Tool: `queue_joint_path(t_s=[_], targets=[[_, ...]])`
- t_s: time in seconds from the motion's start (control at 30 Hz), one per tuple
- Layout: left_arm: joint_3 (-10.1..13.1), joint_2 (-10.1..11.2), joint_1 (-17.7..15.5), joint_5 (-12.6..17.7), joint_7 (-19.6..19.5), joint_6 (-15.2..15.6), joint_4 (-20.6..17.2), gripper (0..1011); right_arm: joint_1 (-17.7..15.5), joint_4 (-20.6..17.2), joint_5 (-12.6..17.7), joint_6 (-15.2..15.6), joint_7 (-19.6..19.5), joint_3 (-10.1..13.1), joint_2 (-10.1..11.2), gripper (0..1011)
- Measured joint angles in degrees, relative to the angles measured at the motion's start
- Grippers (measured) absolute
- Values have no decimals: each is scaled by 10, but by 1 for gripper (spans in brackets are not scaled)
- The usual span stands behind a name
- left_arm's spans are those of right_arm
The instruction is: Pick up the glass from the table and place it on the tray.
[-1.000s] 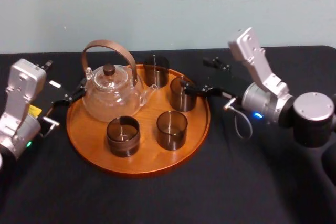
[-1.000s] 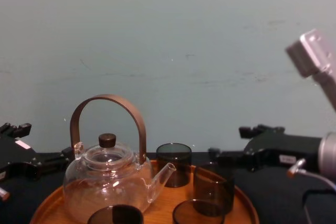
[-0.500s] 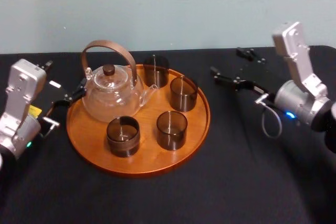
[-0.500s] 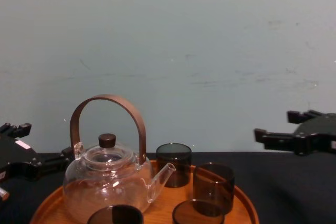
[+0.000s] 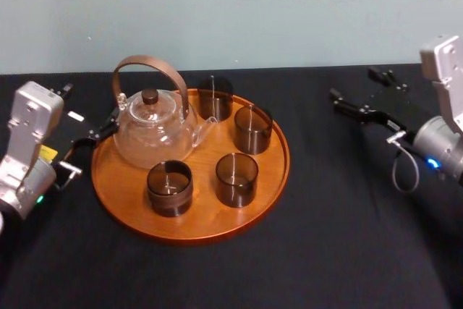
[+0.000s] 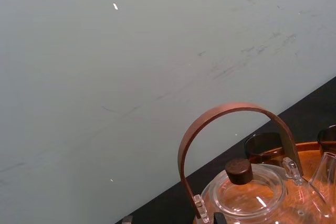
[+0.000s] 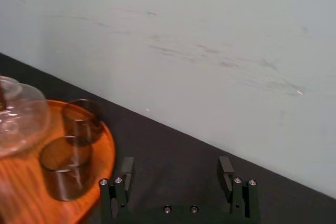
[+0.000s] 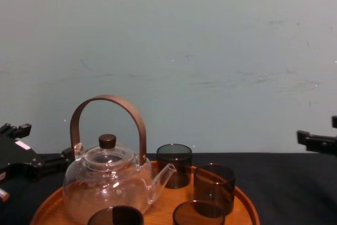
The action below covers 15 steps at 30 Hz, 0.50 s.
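Several smoky glasses stand on the round wooden tray (image 5: 206,223) beside a glass teapot (image 5: 153,134). The glass (image 5: 253,129) at the tray's back right stands upright and free, also seen in the chest view (image 8: 214,188) and the right wrist view (image 7: 65,174). My right gripper (image 5: 356,85) hovers open over the black table (image 5: 325,244), well to the right of the tray, with nothing between its fingers (image 7: 127,167). My left gripper (image 5: 90,110) rests open at the tray's left edge, close to the teapot.
The teapot's brown arched handle (image 8: 108,101) rises high above the glasses. A pale wall closes off the back of the table. Bare black tabletop lies in front and to the right of the tray (image 8: 247,209).
My right gripper has drawn away from the back-right glass to the right, leaving it standing on the tray. The left arm has not moved.
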Motion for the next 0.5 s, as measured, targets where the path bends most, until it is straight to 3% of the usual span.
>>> queue_joint_path(t_s=[0.13, 0.5], targets=[[0, 0, 0, 0, 0, 0, 0, 1001, -4, 5, 0, 3, -9, 10, 0, 1002], [0, 0, 0, 0, 0, 0, 0, 1001, -3, 5, 0, 3, -7, 7, 0, 1002]])
